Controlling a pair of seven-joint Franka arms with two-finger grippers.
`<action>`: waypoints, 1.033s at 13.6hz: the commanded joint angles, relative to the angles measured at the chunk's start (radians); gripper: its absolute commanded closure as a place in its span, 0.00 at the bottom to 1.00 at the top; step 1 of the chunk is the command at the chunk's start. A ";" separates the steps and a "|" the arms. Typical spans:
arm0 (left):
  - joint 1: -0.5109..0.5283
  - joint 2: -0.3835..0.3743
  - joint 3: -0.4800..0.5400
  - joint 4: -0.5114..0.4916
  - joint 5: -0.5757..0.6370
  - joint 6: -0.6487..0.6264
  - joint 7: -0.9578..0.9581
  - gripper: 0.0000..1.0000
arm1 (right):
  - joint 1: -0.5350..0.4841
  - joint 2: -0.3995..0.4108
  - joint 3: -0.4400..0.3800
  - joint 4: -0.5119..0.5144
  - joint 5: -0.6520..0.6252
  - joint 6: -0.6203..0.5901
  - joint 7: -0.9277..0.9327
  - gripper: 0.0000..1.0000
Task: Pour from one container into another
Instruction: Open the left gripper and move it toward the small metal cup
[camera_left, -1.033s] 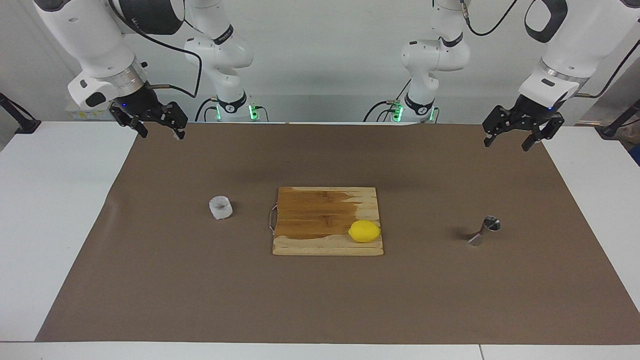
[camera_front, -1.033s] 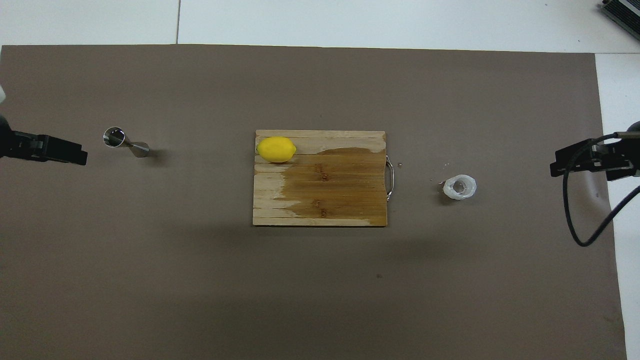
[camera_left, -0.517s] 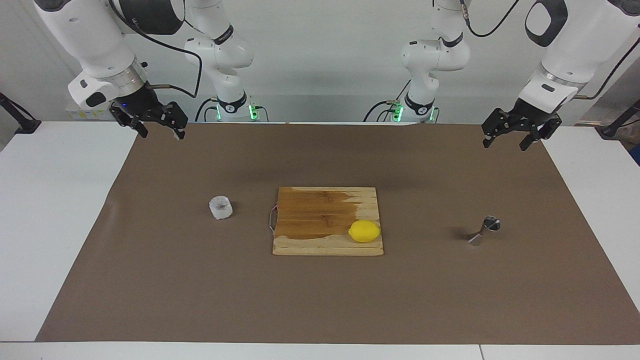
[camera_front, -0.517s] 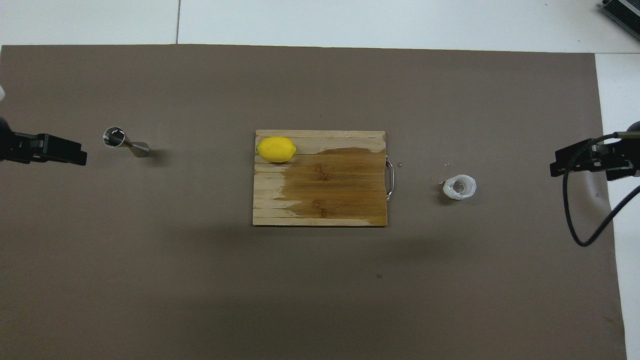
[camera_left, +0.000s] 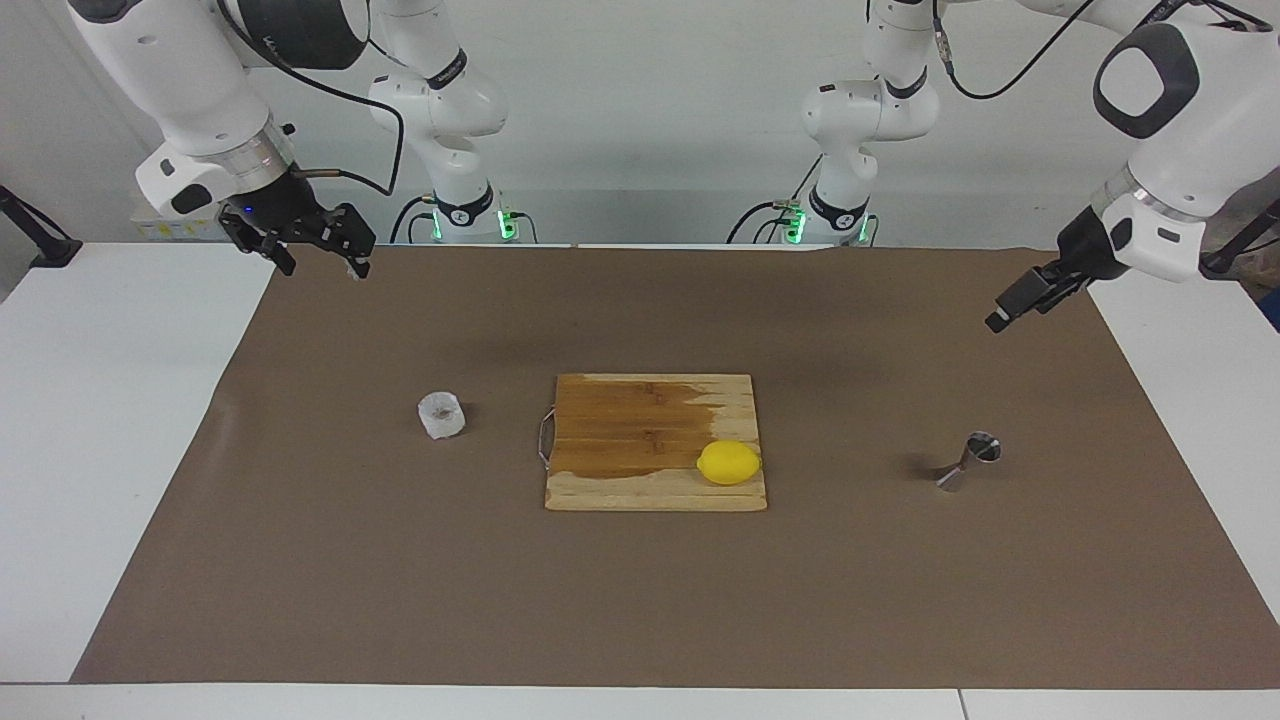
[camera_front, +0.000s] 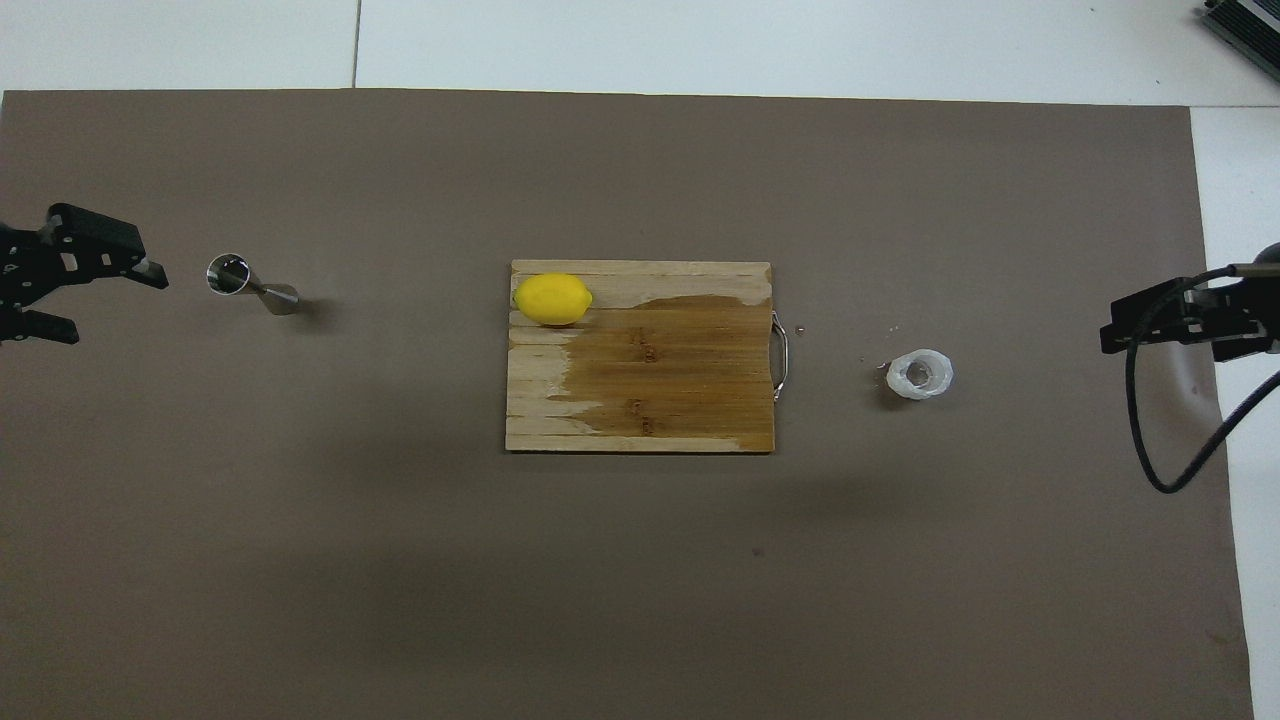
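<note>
**Left arm swings toward the jigger; right arm idle**

Since a second ago, the left arm has turned its wrist and dropped lower over the left arm's end of the surface, while nothing else has moved. The left hand now shows in the overhead view with its fingers spread apart and empty, aimed at the jigger but well apart from it. Judgement: this is the start of a reach for the jigger, so the pour itself has not begun.

The right arm waits. The right hand hangs over the mat edge at the right arm's end, fingers apart, holding nothing.

The board lies mid-surface, part of its face darker as if wet, with a lemon on the corner toward the left arm's end.

The cup stands upright on the mat beside the board's handle, toward the right arm's end: squat, translucent white, a brownish patch inside. A few specks lie on the mat by it.

The jigger stands toward the left arm's end, well apart from the cup: shiny steel, narrow-waisted, its open mouth bright. Whether it stands fully plumb I cannot tell.
</note>
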 joint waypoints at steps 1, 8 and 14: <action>0.040 0.138 -0.005 0.111 -0.035 0.002 -0.179 0.00 | -0.009 -0.001 0.004 0.000 0.019 0.006 0.009 0.00; 0.192 0.383 -0.005 0.191 -0.250 0.046 -0.423 0.00 | -0.009 -0.001 0.004 0.000 0.019 0.006 0.009 0.00; 0.242 0.431 -0.005 0.033 -0.473 0.247 -0.521 0.00 | -0.009 -0.001 0.004 0.000 0.019 0.006 0.009 0.00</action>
